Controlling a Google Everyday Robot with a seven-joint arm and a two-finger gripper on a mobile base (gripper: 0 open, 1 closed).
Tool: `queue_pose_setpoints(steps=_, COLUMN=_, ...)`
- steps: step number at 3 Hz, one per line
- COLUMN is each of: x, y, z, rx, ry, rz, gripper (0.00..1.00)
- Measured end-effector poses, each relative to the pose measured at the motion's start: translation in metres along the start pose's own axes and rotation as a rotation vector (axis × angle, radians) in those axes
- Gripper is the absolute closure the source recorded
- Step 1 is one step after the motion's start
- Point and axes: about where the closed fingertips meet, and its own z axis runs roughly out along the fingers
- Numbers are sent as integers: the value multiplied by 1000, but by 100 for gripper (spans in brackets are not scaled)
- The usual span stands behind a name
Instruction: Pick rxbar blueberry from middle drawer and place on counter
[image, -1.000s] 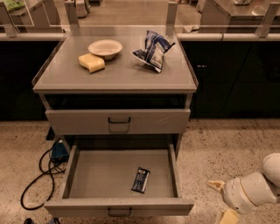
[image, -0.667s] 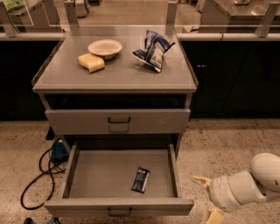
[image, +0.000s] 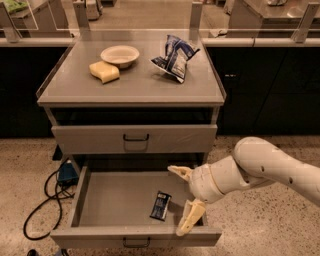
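The rxbar blueberry (image: 160, 205), a small dark flat wrapper with pale print, lies on the floor of the open middle drawer (image: 110, 202), right of its centre. My gripper (image: 184, 197) is open above the drawer's right side, just right of the bar, with one pale finger (image: 180, 172) toward the back and the other (image: 190, 218) toward the drawer front. It holds nothing. The counter (image: 130, 82) is the grey cabinet top above.
On the counter stand a white bowl (image: 120, 55), a yellow sponge (image: 104, 71) and a wrinkly blue-and-white snack bag (image: 175, 56). The upper drawer (image: 135, 139) is closed. A black cable and a blue box (image: 66, 172) lie on the floor at the left.
My arm has swung in from the lower right to the left, bringing the gripper over the drawer's right side beside the bar. The bar has not moved.
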Motion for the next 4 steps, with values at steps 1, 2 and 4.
queue_pose_setpoints(steps=1, x=0, y=0, z=0, rx=0, ry=0, rz=0, gripper=0)
queue_pose_setpoints(steps=2, x=-19, y=-28, z=14, rx=-16, ry=-38, rz=-94, gripper=0)
queue_pose_setpoints(steps=4, x=-33, y=-142, z=42, rx=39, ry=-150, rz=-231, gripper=0)
